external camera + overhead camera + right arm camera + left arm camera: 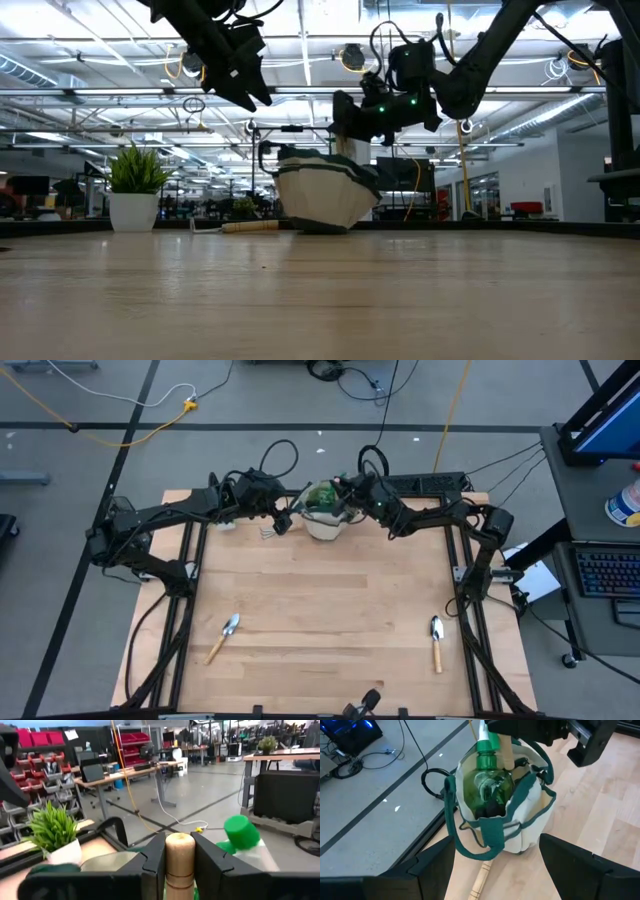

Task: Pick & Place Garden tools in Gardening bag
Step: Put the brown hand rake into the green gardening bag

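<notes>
The beige gardening bag with green trim stands at the table's far edge; a green spray bottle stands inside it. My right gripper is above the bag's mouth, shut on a wooden-handled tool whose lower part reaches into the bag. My left gripper hovers open just left of the bag, above a wooden-handled rake that lies flat on the table. Two trowels lie flat near the front. My right gripper pinches the wooden handle's free top end between its two fingers. The fingers come at it level and lie across the handle. The handle stands about upright below the fingers, and its lower end is hidden inside the bag beside the spray bottle.
A small potted plant stands at the far left corner of the table. The bag's green handles droop over its rim toward my left gripper. The broad wooden middle of the table lies between the bag and the two trowels.
</notes>
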Motion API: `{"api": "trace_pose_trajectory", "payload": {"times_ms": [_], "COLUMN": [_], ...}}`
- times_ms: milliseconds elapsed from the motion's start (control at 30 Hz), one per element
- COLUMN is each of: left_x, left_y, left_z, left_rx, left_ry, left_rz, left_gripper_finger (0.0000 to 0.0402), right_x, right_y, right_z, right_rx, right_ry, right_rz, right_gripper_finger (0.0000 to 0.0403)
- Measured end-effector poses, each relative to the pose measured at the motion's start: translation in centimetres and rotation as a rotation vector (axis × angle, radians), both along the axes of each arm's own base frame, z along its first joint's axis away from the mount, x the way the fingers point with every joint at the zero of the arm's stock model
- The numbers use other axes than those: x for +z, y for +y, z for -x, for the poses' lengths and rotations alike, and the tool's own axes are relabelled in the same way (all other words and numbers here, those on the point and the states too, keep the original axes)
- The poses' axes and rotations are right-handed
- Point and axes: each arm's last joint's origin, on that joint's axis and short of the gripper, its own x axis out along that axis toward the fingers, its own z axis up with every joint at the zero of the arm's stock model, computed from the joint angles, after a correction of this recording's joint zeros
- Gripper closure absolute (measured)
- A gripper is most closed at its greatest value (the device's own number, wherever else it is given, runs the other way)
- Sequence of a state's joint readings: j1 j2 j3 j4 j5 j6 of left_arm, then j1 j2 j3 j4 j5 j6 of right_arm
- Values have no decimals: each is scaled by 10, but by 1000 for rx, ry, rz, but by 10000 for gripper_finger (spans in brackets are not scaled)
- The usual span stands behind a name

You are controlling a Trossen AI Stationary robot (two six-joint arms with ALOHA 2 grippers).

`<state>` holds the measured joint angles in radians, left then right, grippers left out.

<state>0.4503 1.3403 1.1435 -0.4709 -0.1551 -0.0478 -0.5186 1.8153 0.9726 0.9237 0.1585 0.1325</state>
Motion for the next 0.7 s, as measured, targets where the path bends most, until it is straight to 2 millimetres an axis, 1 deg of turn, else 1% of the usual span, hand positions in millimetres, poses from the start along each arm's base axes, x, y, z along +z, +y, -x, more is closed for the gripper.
{"api": "trace_pose_trajectory", "payload": {"times_ms": [367,533,600,700], "left_x": [0,0,0,0], "left_y": [0,0,0,0], "left_z": [0,0,0,0], "left_rx": [-12,-11,-11,-11], "left_ry": [5,4,4,4], "left_rz": [-14,-14,-14,-14], "left_gripper_finger": [105,105,105,105], "right_x": [-2,-4,-3,-1], "right_y": [6,10,10,12], "right_z": [-3,-5,-6,-7], "right_rx": [21,49,81,113], "right_ry": [28,30,22,6], "right_rz": [5,-4,0,12], "right_gripper_finger": [337,275,263,258]}}
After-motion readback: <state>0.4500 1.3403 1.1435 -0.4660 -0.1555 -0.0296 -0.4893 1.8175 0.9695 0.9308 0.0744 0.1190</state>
